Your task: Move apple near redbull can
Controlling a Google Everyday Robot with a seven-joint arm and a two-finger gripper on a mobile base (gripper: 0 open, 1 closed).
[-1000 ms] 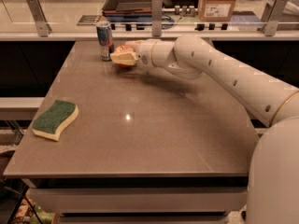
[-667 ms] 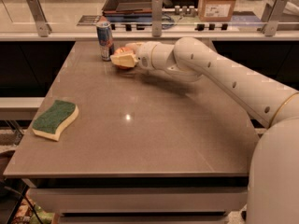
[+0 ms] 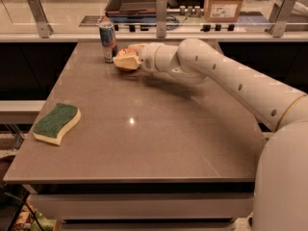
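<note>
Jaws opening around apple, pale finger lying across its front; we see red skin above and below it. Gripper low over far-left part of table; we cannot tell whether apple touches surface. Apple round, no long axis we can make out; stem hidden, so its pointing direction is unclear. Redbull can just left of apple, upright, long axis vertical, silver top up. Arm reaches in from right. Sponge near front-left edge, well apart.

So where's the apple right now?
In the camera view, the apple is at the table's far left, in the claw, just right of the can.
</note>
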